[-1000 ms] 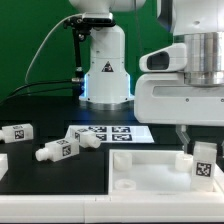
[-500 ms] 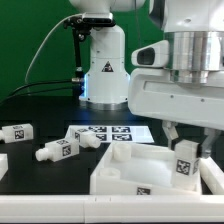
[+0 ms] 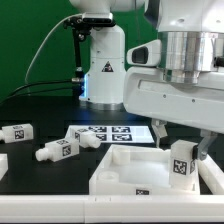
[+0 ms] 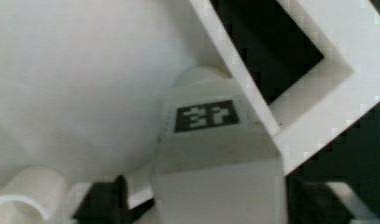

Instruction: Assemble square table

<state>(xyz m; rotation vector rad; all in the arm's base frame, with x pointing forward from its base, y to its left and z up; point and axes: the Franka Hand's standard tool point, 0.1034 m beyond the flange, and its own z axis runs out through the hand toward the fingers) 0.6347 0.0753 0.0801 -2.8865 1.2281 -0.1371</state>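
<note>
The white square tabletop (image 3: 125,165) lies at the front of the exterior view, underside up, with thick raised edges. My gripper (image 3: 182,150) is over its right part, opening around a white leg (image 3: 181,160) that stands upright with its tag facing the camera. In the wrist view the tagged leg (image 4: 208,113) sits between my dark fingers (image 4: 109,196), with the tabletop's surface (image 4: 71,80) and rim (image 4: 258,55) behind it. I cannot tell whether the leg's lower end is seated in the tabletop. Three more tagged legs (image 3: 15,132) (image 3: 60,150) (image 3: 86,139) lie loose on the black table at the exterior view's left.
The marker board (image 3: 112,131) lies flat behind the tabletop. The arm's white base (image 3: 105,65) stands at the back centre, with a black cable curving to its left. A small white part (image 3: 2,163) shows at the left edge.
My gripper with the leg has moved slightly to the exterior view's left. The tabletop has shifted left with it and its left end now looks raised and larger.
</note>
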